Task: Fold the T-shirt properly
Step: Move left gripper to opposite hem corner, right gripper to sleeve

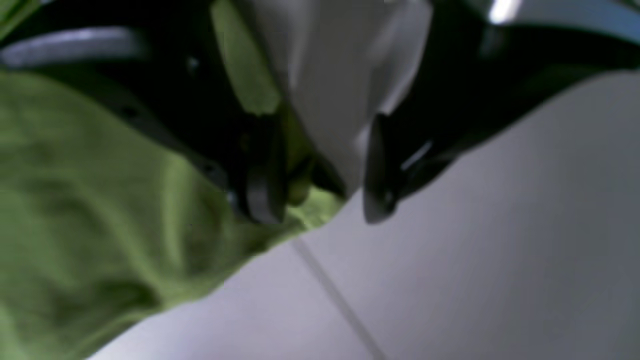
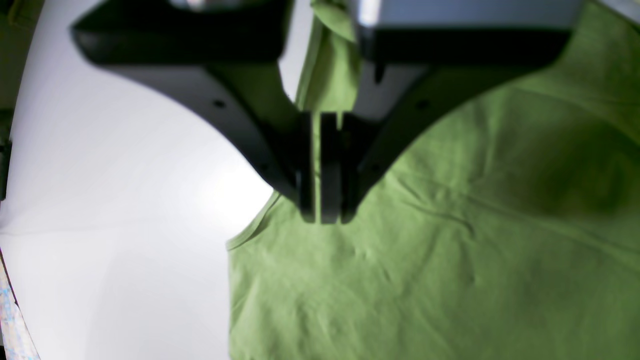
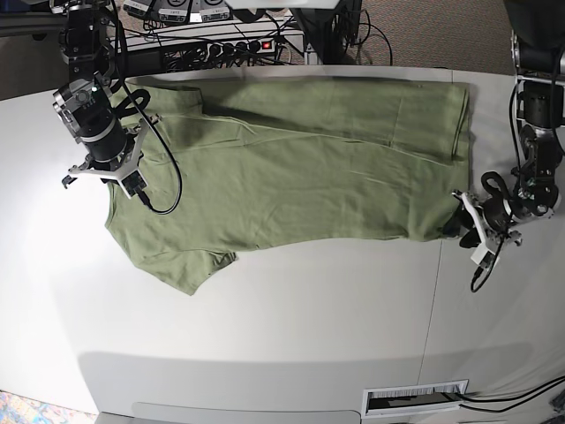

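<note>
Near a green fold, the left gripper shows in the blurred left wrist view with fingers set narrow, the T-shirt lying toward 9 o'clock on the surface. In the right wrist view the right gripper is shut and empty above the cloth. From the base view the T-shirt's long axis runs 9 to 3 o'clock, an arm at each end.
</note>
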Robot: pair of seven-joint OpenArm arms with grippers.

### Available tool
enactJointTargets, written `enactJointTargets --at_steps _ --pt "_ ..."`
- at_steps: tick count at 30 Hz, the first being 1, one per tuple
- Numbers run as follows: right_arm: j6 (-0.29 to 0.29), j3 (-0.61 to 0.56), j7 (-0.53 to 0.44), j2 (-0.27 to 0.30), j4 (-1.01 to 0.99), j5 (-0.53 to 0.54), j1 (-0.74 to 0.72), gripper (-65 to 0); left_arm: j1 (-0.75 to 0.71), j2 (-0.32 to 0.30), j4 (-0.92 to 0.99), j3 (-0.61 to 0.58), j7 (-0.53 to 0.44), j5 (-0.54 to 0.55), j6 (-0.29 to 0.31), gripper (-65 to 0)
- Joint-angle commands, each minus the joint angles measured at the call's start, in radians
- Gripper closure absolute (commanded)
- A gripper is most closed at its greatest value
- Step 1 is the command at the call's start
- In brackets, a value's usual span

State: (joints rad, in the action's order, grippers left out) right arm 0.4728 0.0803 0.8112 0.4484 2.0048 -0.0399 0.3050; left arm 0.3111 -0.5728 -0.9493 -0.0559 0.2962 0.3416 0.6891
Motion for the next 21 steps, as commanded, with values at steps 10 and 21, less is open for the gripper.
enactJointTargets --at_steps 10,21 --pt "-0.005 0.013 -0.018 0.014 0.017 -0.005 -0.015 -3.1 0.02 0.009 -0.01 0.004 0.018 0.036 0.009 0.0" --pt "-0.006 0.013 -0.055 0.014 -0.108 -0.012 -0.153 -9.8 0.021 -0.015 -0.01 0.004 0.022 0.033 0.009 0.0"
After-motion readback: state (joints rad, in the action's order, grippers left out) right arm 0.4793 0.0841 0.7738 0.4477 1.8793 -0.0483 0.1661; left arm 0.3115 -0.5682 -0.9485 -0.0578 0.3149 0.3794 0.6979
